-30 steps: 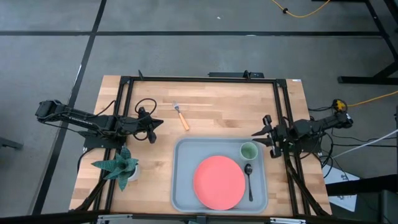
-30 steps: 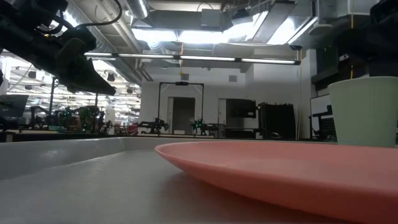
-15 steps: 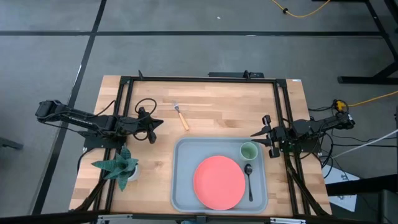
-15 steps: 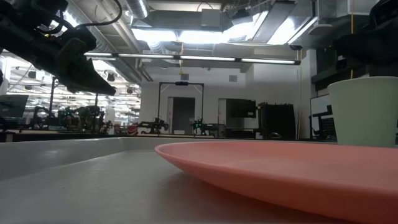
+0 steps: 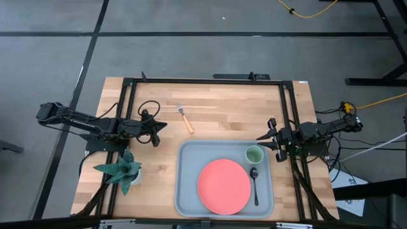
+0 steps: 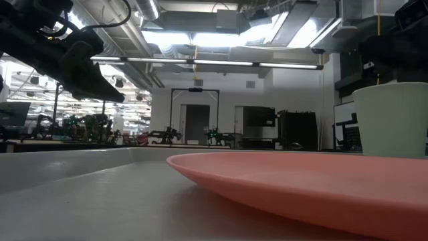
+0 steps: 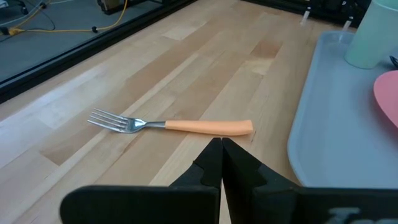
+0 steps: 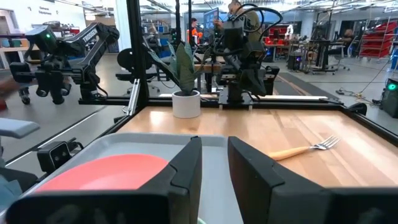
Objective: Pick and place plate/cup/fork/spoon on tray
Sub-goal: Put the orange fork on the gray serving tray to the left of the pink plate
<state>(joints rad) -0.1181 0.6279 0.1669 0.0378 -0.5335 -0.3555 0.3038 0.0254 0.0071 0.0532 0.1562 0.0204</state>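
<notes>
While the wooden butcher-block table (image 5: 216, 108) is carrying everything, the large grey-blue tray (image 5: 187, 191), a smooth rounded-corner rectangle with a raised rim, is lying at the near middle of it. The round, flat pink-red plate (image 5: 223, 186) is sitting in the tray's centre, matte and shallow-lipped in the low view (image 6: 301, 184). A spiky-leaved potted plant (image 5: 119, 170) in a white pot is standing at the table's left near corner.

The left gripper (image 5: 163, 126) is hovering over bare wood to the left of the tray's far left corner, its dark fingers (image 7: 214, 163) pressed together with no gap, gripping nothing. The right gripper (image 5: 262, 138) is hanging at the tray's far right corner, just beside the cup, its two blunt black fingers (image 8: 186, 165) standing a narrow gap apart and empty.

The small light-green cup (image 5: 254, 154), round and plain-walled, is resting upright in the tray's far right corner, right of the plate. The slim black spoon (image 5: 255, 184) is lying lengthwise along the tray's right side, oval bowl toward the cup. The fork (image 5: 185, 118), with a smooth orange handle and silver tines (image 7: 115, 121), is lying flat on the wood outside the tray, beyond its far left corner and near the left gripper.
</notes>
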